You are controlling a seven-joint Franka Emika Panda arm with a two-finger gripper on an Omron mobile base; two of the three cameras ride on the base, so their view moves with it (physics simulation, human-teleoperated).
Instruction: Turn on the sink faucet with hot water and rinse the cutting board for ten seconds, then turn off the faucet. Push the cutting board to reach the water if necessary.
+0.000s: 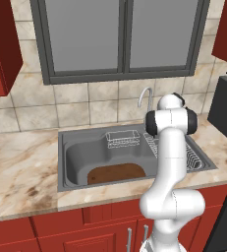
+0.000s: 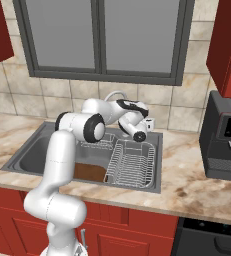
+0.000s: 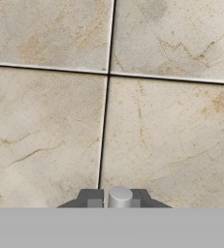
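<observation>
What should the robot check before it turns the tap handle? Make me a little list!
1. Jaws closed on the faucet lever: ok, the hand view shows a small grey knob pinched between the two dark fingertips.
2. Gripper at the base of the sink faucet: ok.
3. Water running: not ok, no stream falls from the spout yet.
4. Cutting board in the sink: ok, it lies flat on the basin floor near the front wall.
5. Board under the spout: cannot tell, it seems to lie nearer the front than the spout, so it may need a push.
6. Which way is hot: cannot tell.
</observation>
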